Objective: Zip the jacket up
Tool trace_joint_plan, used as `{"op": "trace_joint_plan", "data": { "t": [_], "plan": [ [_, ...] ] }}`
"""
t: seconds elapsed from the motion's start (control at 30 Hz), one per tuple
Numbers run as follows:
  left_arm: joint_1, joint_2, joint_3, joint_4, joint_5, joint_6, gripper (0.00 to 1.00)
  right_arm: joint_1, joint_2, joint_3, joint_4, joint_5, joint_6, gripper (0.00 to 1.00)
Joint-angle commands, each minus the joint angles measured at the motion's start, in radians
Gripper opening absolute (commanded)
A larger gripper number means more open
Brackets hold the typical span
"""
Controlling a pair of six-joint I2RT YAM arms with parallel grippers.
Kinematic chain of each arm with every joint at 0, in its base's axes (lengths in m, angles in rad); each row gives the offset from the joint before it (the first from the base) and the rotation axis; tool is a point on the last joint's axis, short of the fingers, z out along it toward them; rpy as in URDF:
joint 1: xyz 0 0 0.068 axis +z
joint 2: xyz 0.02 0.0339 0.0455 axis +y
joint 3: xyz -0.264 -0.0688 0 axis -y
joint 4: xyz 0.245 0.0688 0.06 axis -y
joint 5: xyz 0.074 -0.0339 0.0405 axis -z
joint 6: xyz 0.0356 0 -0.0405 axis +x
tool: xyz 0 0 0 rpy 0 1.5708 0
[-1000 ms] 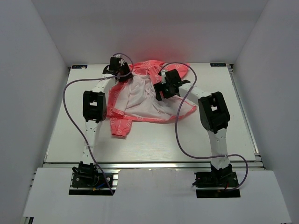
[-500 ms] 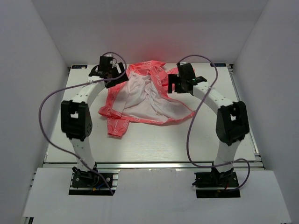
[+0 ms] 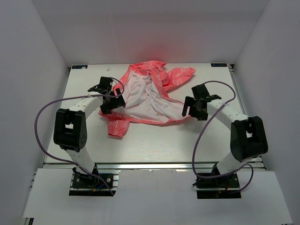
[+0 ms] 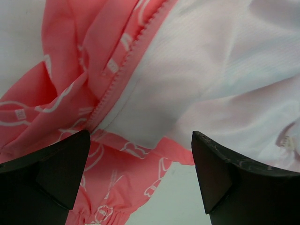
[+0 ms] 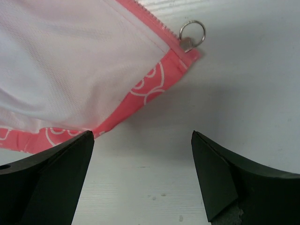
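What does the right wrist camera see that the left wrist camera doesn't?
Only the right wrist camera shows the zipper pull with its metal ring, at a corner of the jacket lying flat on the table. Only the left wrist camera shows crumpled pink folds beside a long line of zipper teeth. Both show pink cloth with white drawings, the white lining, and an open gripper holding nothing: the right gripper and the left gripper.

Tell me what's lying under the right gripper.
Below the open right gripper: bare table and the jacket's bottom corner, white lining up, with its ringed zipper pull. Whatever lies beneath that fabric is covered.
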Motion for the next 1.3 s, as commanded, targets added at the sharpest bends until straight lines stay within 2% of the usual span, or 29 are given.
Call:
{"op": "trace_joint_plan", "data": {
  "t": [0.0, 0.33, 0.47, 0.63, 0.7, 0.73, 0.77, 0.83, 0.9, 0.93, 1.1, 1.23, 1.27],
  "plan": [
    [0.000, -0.059, -0.021, -0.009, -0.053, -0.028, 0.98, 0.000, -0.077, -0.045, 0.039, -0.006, 0.047, 0.89],
    [0.001, -0.107, -0.041, -0.060, -0.171, -0.022, 0.98, -0.009, -0.139, -0.100, 0.104, -0.021, 0.055, 0.89],
    [0.001, -0.098, -0.079, 0.040, -0.097, -0.017, 0.95, -0.011, -0.143, -0.111, 0.113, -0.005, 0.087, 0.89],
    [0.001, -0.098, -0.136, 0.193, 0.098, -0.020, 0.74, -0.023, -0.154, -0.129, 0.128, 0.017, 0.116, 0.90],
    [0.001, -0.089, -0.136, 0.207, 0.124, -0.022, 0.61, -0.026, -0.154, -0.133, 0.125, 0.023, 0.121, 0.89],
    [0.001, -0.084, -0.130, 0.197, 0.130, -0.020, 0.53, -0.031, -0.157, -0.140, 0.128, 0.025, 0.122, 0.89],
    [0.001, -0.083, -0.115, 0.190, 0.136, -0.020, 0.33, -0.031, -0.160, -0.142, 0.127, 0.028, 0.124, 0.89],
    [0.000, -0.095, -0.103, 0.174, 0.147, -0.020, 0.16, -0.035, -0.160, -0.148, 0.133, 0.029, 0.132, 0.89],
    [0.000, -0.124, -0.086, 0.157, 0.151, -0.010, 0.04, -0.040, -0.160, -0.157, 0.133, 0.037, 0.142, 0.89],
    [-0.002, -0.135, -0.078, 0.125, 0.144, -0.008, 0.00, -0.043, -0.156, -0.160, 0.133, 0.038, 0.147, 0.88],
    [-0.015, -0.194, -0.005, -0.007, 0.127, 0.067, 0.00, -0.049, -0.140, -0.174, 0.145, 0.049, 0.233, 0.84],
    [-0.101, -0.211, 0.063, -0.133, 0.090, 0.133, 0.00, -0.051, -0.117, -0.180, 0.206, 0.045, 0.320, 0.82],
    [-0.115, -0.221, 0.063, -0.130, 0.134, 0.151, 0.00, -0.051, -0.111, -0.176, 0.217, 0.046, 0.335, 0.82]
  ]
}}
